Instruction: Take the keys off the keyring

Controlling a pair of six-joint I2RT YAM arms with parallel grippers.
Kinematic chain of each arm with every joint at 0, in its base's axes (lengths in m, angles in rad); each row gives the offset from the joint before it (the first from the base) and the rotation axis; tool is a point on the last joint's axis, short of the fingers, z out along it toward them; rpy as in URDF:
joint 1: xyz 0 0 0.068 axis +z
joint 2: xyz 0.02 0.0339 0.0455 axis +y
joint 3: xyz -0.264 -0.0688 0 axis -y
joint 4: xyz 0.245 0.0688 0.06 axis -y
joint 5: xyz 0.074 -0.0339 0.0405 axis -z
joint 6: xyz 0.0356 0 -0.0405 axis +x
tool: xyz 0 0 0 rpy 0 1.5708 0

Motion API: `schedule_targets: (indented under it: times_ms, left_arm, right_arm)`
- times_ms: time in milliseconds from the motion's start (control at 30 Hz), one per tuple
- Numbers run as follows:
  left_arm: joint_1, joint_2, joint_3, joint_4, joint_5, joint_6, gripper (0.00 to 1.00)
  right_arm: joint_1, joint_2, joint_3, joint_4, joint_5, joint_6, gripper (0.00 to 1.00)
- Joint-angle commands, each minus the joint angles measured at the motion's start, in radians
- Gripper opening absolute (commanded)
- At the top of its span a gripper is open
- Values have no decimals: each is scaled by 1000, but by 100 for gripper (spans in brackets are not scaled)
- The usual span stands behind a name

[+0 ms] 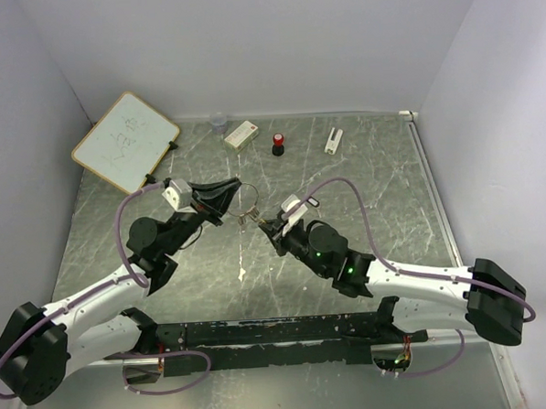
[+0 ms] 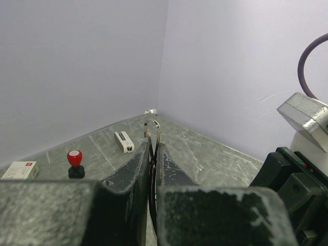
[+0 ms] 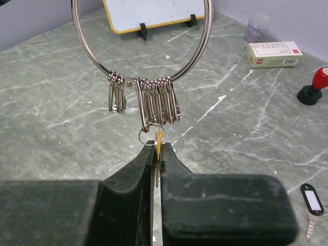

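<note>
The keyring (image 3: 130, 81) hangs in the air over the middle of the counter, a touch left of centre. It is held upright, so its open loop faces the right wrist camera. Small metal clips dangle in a tight silvery bunch from its lowest arc, with a smaller pair just to their left. Below the bunch a tiny split ring carries the yellow-headed key (image 3: 159, 146).

The left gripper (image 2: 154, 154) has its jaws pressed together on the ring's wire, and a narrow bend of the wire pokes up past the fingertips. The right gripper (image 3: 156, 154) comes at the ring from the opposite side, with its jaws clamped on the yellow-headed key right under the bunch.

On the counter beside the right gripper lies a separate key with a black tag (image 3: 311, 197). A whiteboard (image 1: 125, 141) leans at the far left corner. Along the far edge, from left to right, stand a clear cup (image 1: 218, 123), a white box (image 1: 242, 134), a red-topped black knob (image 1: 278, 145) and a small white block (image 1: 333, 140).
</note>
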Motion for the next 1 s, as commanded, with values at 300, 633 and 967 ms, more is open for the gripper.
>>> schedule_targets:
  times_ms: [300, 633, 967]
  left_arm:
    - [-3, -40, -8, 5, -84, 29, 18]
    - [-4, -135, 36, -259, -260, 174, 35]
    - [-3, -112, 67, -394, -293, 165, 88]
  right_arm:
    - [15, -44, 133, -247, 62, 2, 0]
    - [22, 30, 503, -803, 155, 104, 0]
    - [81, 326, 1008, -1461, 198, 286, 0]
